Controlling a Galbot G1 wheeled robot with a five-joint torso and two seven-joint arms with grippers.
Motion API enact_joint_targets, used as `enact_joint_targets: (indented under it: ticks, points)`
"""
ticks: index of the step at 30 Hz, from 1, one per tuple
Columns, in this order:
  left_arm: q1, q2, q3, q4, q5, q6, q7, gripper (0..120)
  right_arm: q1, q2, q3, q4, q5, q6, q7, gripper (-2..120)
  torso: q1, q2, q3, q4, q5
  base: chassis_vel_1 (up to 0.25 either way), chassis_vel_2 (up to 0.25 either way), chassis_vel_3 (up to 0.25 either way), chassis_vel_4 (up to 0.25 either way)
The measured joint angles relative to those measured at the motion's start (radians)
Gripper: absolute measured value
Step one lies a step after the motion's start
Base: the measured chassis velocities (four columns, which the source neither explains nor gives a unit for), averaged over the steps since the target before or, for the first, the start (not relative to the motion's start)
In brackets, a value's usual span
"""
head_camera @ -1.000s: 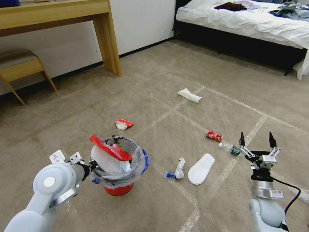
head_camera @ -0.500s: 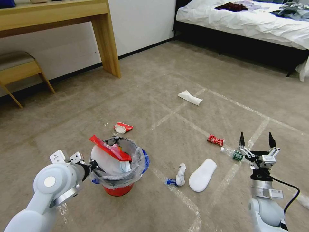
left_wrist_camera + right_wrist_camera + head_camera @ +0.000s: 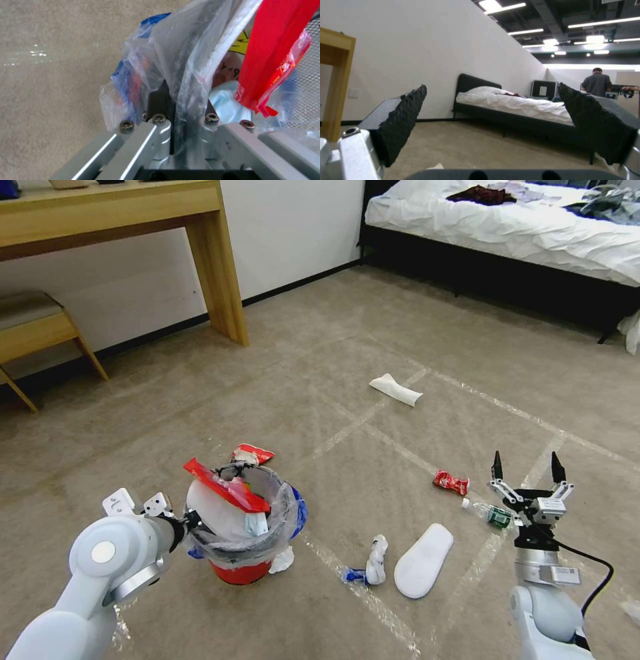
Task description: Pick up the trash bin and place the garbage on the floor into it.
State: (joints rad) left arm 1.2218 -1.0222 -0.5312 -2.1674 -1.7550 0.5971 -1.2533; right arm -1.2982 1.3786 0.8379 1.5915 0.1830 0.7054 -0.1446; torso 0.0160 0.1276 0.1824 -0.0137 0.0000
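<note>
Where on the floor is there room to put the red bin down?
Bare carpet lies between the desk leg, the far slipper and the trash bin that the left gripper grips. It is crowded by the right gripper: wrapper, bottle, near slipper, crumpled paper.

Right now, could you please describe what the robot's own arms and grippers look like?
Both arms are glossy pale grey-white with rounded joints. The right gripper has silver linkages, black ridged pointed fingers and a black cable. The left gripper has silver links with hex screws.

wooden desk [image 3: 210,260], stool [image 3: 33,323], bed [image 3: 507,233], perhaps clothes [image 3: 477,193]
</note>
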Motion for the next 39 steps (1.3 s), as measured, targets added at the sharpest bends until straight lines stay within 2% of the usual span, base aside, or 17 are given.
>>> enact_joint_targets:
  ticks: [31, 37, 39]
  points:
    - [0.02, -0.013, 0.001, -0.019, 0.02, 0.012, 0.002, 4, 0.016, -0.032, 0.003, -0.018, -0.008, 0.008, 0.008, 100, 0.0, 0.0, 0.0, 0.0001, 0.0001, -0.009, 0.009, 0.011, -0.009]
    - [0.022, -0.011, -0.001, -0.02, 0.019, 0.006, 0.002, 4, 0.022, -0.073, -0.046, -0.03, 0.006, -0.025, 0.038, 100, 0.0, 0.0, 0.0, 0.0, 0.0001, 0.0, 0.0, 0.0, 0.0]
    - [0.022, -0.008, -0.003, -0.022, 0.016, 0.006, 0.001, 4, 0.009, -0.117, -0.095, 0.01, 0.065, -0.097, 0.108, 100, 0.0, 0.0, 0.0, 0.0003, 0.0003, 0.0, 0.0, 0.0, 0.0]
